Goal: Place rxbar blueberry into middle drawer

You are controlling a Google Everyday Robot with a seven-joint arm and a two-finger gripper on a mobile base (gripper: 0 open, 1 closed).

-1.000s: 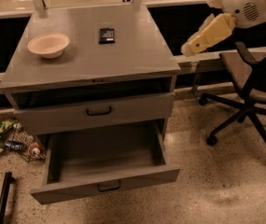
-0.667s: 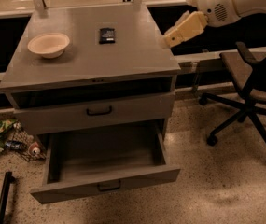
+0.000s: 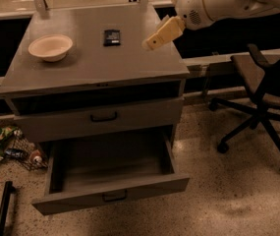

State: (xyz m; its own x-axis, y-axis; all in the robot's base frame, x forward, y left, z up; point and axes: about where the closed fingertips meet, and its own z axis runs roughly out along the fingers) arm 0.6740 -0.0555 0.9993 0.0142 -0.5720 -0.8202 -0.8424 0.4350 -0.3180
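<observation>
The rxbar blueberry (image 3: 112,37), a small dark flat bar, lies on the grey cabinet top (image 3: 90,68) near its back middle. The middle drawer (image 3: 111,171) is pulled out wide below, and its flat bottom holds nothing. My gripper (image 3: 152,42), tan at the end of a white arm, hovers above the right part of the cabinet top. It is a little to the right of the bar and apart from it, and it holds nothing that I can see.
A cream round bowl (image 3: 50,46) sits on the left of the cabinet top. The drawer above (image 3: 102,116), with a black curved handle, is shut. A black office chair (image 3: 265,90) stands to the right. Litter (image 3: 9,146) lies on the floor to the left.
My arm has swung left, from beside the cabinet's right edge to above its top, closer to the bar. Bar, bowl and drawers have not moved.
</observation>
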